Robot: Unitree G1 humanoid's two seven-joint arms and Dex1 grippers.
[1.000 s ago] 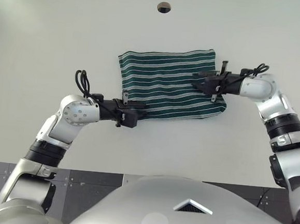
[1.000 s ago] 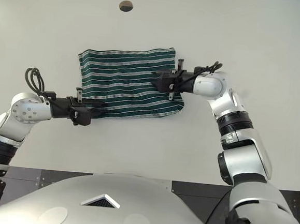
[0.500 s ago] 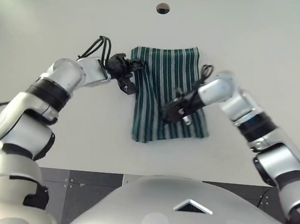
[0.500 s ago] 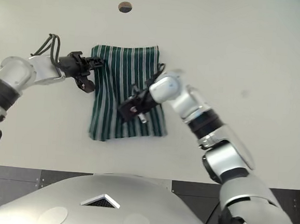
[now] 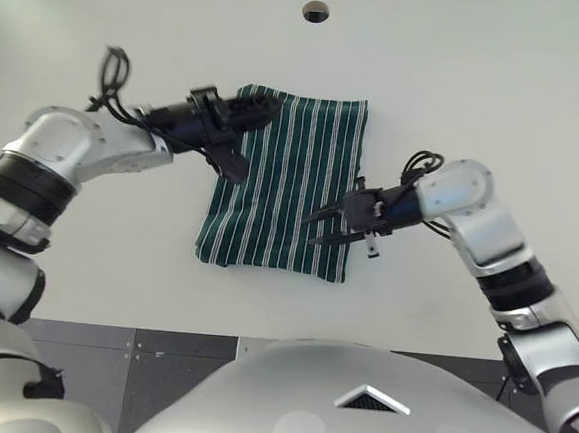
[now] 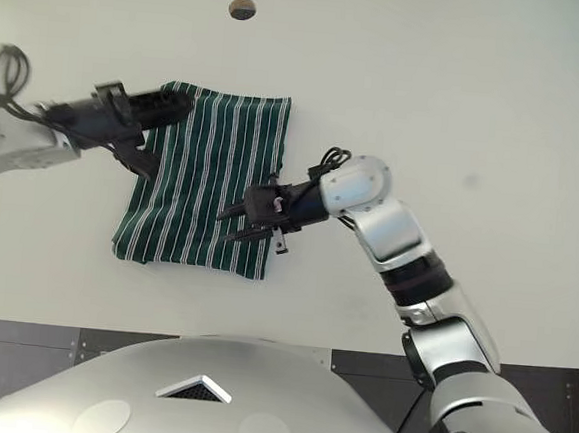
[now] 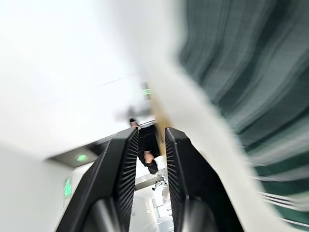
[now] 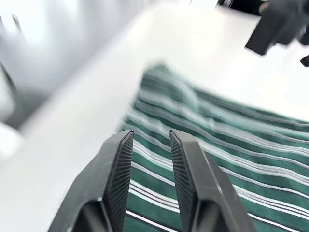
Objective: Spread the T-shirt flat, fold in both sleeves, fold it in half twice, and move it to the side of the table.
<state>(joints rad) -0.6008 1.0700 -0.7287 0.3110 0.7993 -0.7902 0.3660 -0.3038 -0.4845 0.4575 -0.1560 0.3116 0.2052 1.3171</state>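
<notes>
The T-shirt [image 5: 287,181], dark green with white stripes, lies folded into a long rectangle on the white table [image 5: 501,83], its short edges far and near. My left gripper [image 5: 268,108] sits over its far left corner, open by a narrow gap with nothing between the fingers [image 7: 128,154]. My right gripper [image 5: 310,230] hovers low over the near right part of the shirt, open, its fingers [image 8: 120,164] pointing left across the striped cloth [image 8: 231,159]. Whether either gripper touches the cloth I cannot tell.
A dark round hole [image 5: 316,12] is set in the table beyond the shirt. Bare tabletop stretches to the left, the right and the far side. The table's front edge [image 5: 160,329] runs just below the shirt's near edge.
The shirt went from lying wide to lying long, and has shifted a little since half a second ago. My left gripper has moved onto its far left corner. My right arm has swung in to the left.
</notes>
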